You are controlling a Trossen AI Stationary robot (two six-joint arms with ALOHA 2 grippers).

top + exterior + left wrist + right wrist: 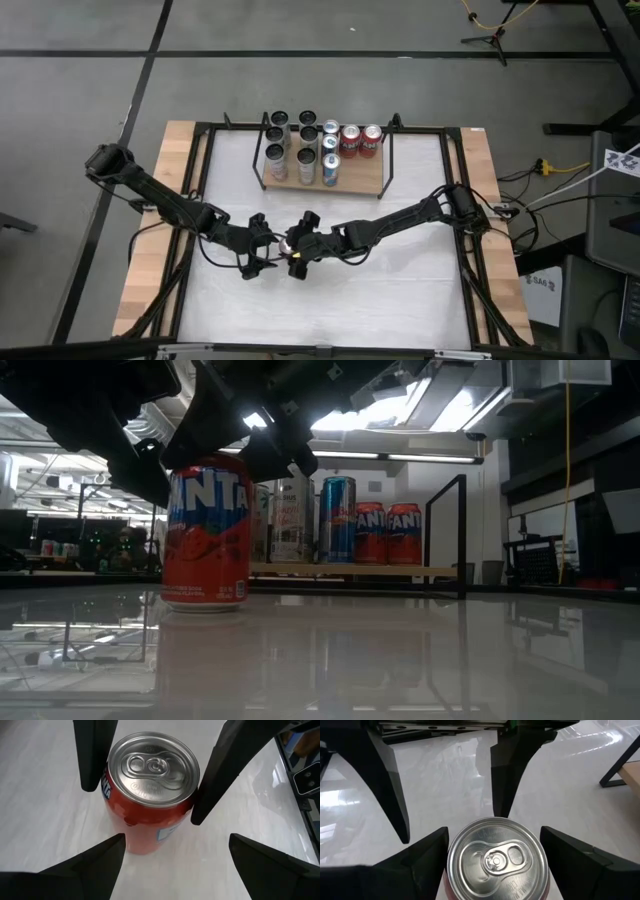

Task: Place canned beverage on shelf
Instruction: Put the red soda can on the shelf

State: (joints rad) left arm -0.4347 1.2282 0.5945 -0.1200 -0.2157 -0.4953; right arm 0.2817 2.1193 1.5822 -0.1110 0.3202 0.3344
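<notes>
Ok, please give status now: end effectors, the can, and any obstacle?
Right end effector around Fanta can, left end effector open beside it. Can upright on table. Shelf front right free.

One shelf (355, 188). Eleven cans on it, going by the high view: two red (350, 142), three blue (330, 170), six pale or grey (277, 165). One more red can (293, 247) on the table (400, 290). Two grippers: left gripper (266, 248), right gripper (303, 245).

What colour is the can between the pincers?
Orange-red with a blue Fanta logo, silver top; clearest in the low view.
</notes>
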